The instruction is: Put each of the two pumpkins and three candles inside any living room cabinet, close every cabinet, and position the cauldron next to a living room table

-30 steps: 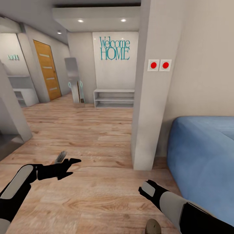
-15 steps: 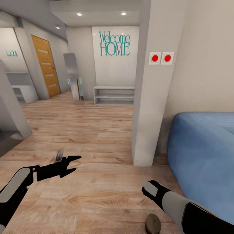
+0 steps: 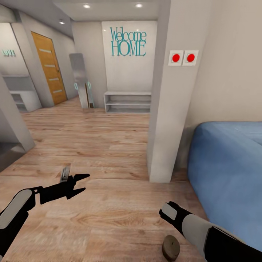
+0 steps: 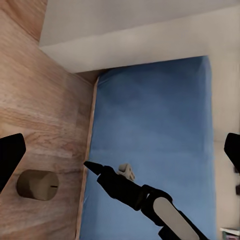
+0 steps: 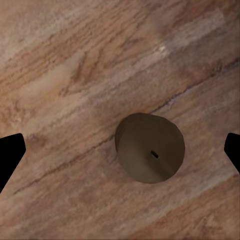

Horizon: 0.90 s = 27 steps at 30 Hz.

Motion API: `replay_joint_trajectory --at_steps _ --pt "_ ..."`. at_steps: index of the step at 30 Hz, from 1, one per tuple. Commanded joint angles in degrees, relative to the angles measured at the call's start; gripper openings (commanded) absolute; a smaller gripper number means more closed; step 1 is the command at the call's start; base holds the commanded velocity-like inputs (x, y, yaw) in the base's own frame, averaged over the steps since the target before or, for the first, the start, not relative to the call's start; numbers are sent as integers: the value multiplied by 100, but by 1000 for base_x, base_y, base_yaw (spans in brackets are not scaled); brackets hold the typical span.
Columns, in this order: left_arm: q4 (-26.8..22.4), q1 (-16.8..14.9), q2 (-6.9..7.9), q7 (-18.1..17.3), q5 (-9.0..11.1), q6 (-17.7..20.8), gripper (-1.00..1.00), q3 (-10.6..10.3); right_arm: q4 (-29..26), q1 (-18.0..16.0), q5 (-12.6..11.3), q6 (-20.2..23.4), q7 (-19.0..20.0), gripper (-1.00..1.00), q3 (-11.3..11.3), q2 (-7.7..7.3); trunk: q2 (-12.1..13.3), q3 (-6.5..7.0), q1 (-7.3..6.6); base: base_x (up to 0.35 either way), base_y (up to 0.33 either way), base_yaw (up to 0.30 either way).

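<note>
We see wood floor point(image 3: 94, 153) running to a white pillar point(image 3: 171, 91), with a blue sofa point(image 3: 229, 171) beside it. Our left gripper point(image 3: 80, 183) hangs spread wide, empty. Right gripper point(image 5: 120, 150) (tips at the frame edges) spreads wide, empty, above one candle point(image 5: 150, 147) standing on bare floor near the sofa.

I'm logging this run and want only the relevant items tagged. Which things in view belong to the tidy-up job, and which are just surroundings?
Belongs to the job:
- candle on the wood floor, below the right gripper

Just surroundings:
- blue sofa
- white pillar with two red buttons
- low white shelf
- orange door
</note>
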Motion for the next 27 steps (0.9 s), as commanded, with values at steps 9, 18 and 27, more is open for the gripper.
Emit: replay_joint_trajectory --at_steps 9,18,27 --pt "1 5 6 21 289 11 100 -7 0 -4 -4 39 -23 100 35 -9 -15 -206 22 0 0 0" --pt "2 14 13 21 340 14 100 -7 -3 -4 -4 33 -14 100 35 -10 -23 -338 37 0 0 0" --pt "2 15 14 21 341 15 100 -7 -7 -4 -4 -11 -13 100 35 -9 -34 -516 58 0 0 0"
